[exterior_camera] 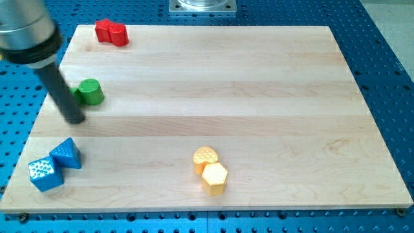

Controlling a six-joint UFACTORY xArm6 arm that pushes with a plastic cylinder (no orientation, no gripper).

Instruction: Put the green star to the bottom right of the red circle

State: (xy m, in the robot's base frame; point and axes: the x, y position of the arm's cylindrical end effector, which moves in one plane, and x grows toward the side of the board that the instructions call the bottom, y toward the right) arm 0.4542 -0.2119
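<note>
A green block (92, 92) with a rounded outline lies near the board's left edge; its exact shape is hard to make out. A red star and a round red block (111, 32) lie side by side at the board's top left corner, well above the green one. My tip (76, 120) rests on the board just below and left of the green block. The dark rod rises up and left from there and crosses the green block's left edge. I cannot tell whether the rod touches the block.
A blue triangular block (66, 153) and a blue cube (45, 174) sit at the bottom left corner. A yellow heart (205, 157) and a yellow hexagon (214, 178) touch each other at the bottom centre. The wooden board (259, 97) lies on a blue perforated table.
</note>
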